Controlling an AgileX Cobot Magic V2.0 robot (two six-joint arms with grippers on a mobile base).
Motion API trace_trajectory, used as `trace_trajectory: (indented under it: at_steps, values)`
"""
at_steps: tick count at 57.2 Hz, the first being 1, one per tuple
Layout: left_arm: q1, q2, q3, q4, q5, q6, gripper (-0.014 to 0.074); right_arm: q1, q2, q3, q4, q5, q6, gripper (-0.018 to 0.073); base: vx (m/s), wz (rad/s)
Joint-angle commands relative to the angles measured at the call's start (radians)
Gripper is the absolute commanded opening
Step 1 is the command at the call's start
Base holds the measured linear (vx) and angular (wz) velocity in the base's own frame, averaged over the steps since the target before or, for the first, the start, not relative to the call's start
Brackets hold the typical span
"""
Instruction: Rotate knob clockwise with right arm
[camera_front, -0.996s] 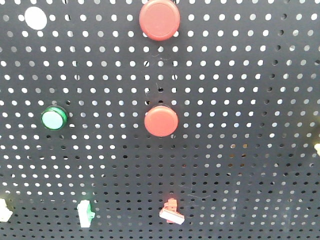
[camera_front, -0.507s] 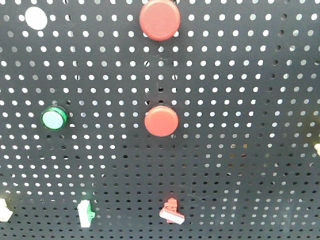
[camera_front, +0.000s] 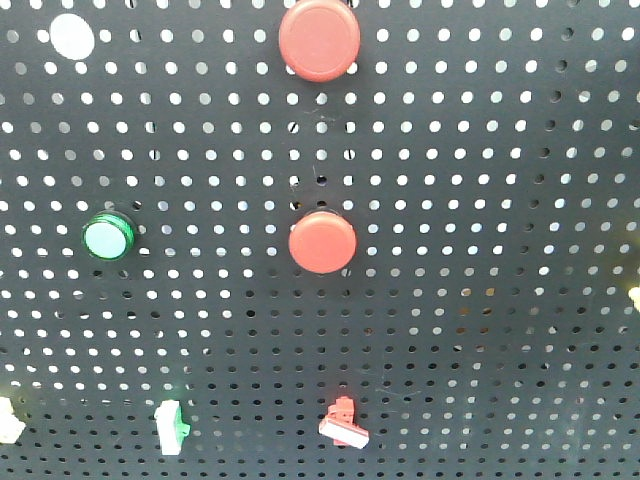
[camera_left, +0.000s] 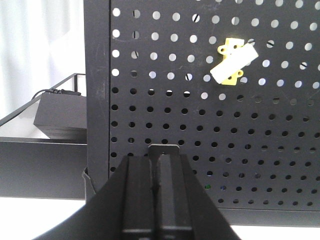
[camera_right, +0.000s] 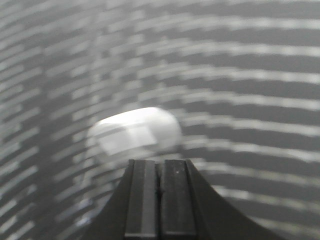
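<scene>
The right wrist view is smeared by motion. My right gripper (camera_right: 160, 162) is shut and empty in front of the black pegboard (camera_right: 250, 65), with a blurred white knob-like shape (camera_right: 135, 132) just above and left of its tips. I cannot tell which knob it is. My left gripper (camera_left: 162, 150) is shut and empty, low before the pegboard's left edge. A white knob on a yellow bracket (camera_left: 232, 64) sits up and to its right. Neither gripper shows in the front view, where a white knob on a red bracket (camera_front: 343, 425) and one on a green bracket (camera_front: 170, 427) sit low.
The front view shows a big red button (camera_front: 318, 38), a smaller red button (camera_front: 322, 242), a green button (camera_front: 107, 237) and a white disc (camera_front: 72, 35) on the pegboard (camera_front: 480, 200). A black box (camera_left: 60, 117) lies on a shelf left of the board.
Nothing differs in the front view between the earlier frames and now.
</scene>
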Motion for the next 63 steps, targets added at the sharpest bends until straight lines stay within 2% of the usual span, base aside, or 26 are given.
trace_trajectory:
  at_steps: [1,10,18,30,37,42,50,54,63]
  values:
    - [0.002,0.0,0.013,-0.008,-0.082,-0.01,-0.0006,0.076,-0.008,-0.029,-0.018,-0.057,-0.118,-0.0009,0.0,0.0]
    - [0.002,0.0,0.013,-0.008,-0.082,-0.01,-0.0006,0.099,-0.005,-0.029,-0.025,-0.048,-0.141,0.0001,0.0,0.0]
    - [0.002,0.0,0.013,-0.008,-0.082,-0.01,-0.0006,0.093,-0.002,-0.031,-0.112,-0.049,-0.155,0.0052,0.0,0.0]
    - [0.002,0.0,0.013,-0.008,-0.082,-0.01,-0.0006,0.093,0.02,-0.103,-0.22,0.003,-0.155,0.0198,0.0,0.0]
    - [0.002,0.0,0.013,-0.008,-0.082,-0.01,-0.0006,0.099,0.055,-0.184,-0.246,0.099,-0.155,0.0302,0.0,0.0]
    - [0.002,0.0,0.013,-0.008,-0.082,-0.01,-0.0006,0.123,0.08,-0.245,-0.254,0.165,-0.155,0.0342,0.0,0.0]
    - [0.002,0.0,0.013,-0.008,-0.082,-0.01,-0.0006,0.175,0.119,-0.297,-0.255,0.222,-0.188,0.0343,0.0,0.0]
    - [0.002,0.0,0.013,-0.008,-0.082,-0.01,-0.0006,0.174,0.137,-0.323,-0.256,0.27,-0.2,0.0332,0.0,0.0]
    - [0.002,0.0,0.013,-0.008,-0.082,-0.01,-0.0006,0.174,0.144,-0.333,-0.364,0.301,-0.2,0.0293,0.0,0.0]
